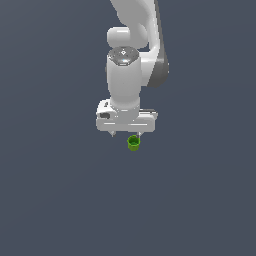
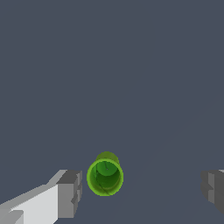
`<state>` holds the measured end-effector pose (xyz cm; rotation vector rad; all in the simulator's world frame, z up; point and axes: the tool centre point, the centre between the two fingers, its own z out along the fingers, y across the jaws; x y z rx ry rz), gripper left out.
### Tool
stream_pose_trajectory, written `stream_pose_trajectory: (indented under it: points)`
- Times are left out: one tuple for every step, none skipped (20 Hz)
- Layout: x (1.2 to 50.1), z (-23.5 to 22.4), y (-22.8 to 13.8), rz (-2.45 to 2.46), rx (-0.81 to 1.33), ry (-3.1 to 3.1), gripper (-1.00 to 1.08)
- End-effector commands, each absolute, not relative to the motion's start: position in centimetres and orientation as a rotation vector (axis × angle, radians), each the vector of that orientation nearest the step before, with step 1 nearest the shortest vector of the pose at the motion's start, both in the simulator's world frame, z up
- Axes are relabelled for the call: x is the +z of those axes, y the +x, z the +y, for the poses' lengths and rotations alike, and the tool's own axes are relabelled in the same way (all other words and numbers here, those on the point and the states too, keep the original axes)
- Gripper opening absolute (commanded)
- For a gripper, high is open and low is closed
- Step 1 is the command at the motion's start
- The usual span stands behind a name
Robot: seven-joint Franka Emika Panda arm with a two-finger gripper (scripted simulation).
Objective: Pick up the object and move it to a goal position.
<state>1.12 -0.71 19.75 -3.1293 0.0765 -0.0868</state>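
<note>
The object [image 1: 133,143] is a small bright green hollow cylinder with a darker inside, standing upright on the grey floor. In the exterior view it sits just below the white gripper [image 1: 127,134], near the finger on the exterior view's right. The wrist view looks down into the object [image 2: 105,176], which lies between the two grey fingertips [image 2: 70,193], much closer to one of them and touching neither. The gripper [image 2: 142,190] is open wide with nothing held.
The plain dark grey floor [image 1: 60,200] spreads all around. The white arm [image 1: 131,60] rises above the gripper. No other objects or goal marker are visible.
</note>
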Motion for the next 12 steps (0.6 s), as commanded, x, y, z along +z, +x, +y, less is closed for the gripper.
stream_pose_trajectory:
  points:
    - [19.7, -0.7, 1.1, 0.076, -0.087, -3.129, 1.00]
    - [19.7, -0.8, 1.1, 0.077, -0.087, -3.130, 1.00]
    - [19.7, -0.9, 1.1, 0.080, -0.088, -3.130, 1.00]
    - [19.7, -1.2, 1.1, 0.084, -0.090, -3.132, 1.00]
    - [19.7, -1.6, 1.2, 0.090, -0.092, -3.134, 1.00]
    - [19.7, -2.2, 1.2, 0.097, -0.095, -3.136, 1.00]
    - [19.7, -2.8, 1.2, 0.105, -0.098, -3.139, 1.00]
    - [19.7, -3.4, 1.2, 0.112, -0.101, -3.142, 1.00]
    - [19.7, -3.8, 1.2, 0.117, -0.103, -3.144, 1.00]
    - [19.7, -4.1, 1.2, 0.120, -0.105, -3.145, 1.00]
    - [19.7, -4.4, 1.2, 0.121, -0.106, -3.147, 1.00]
    - [19.7, -4.5, 1.2, 0.120, -0.107, -3.147, 1.00]
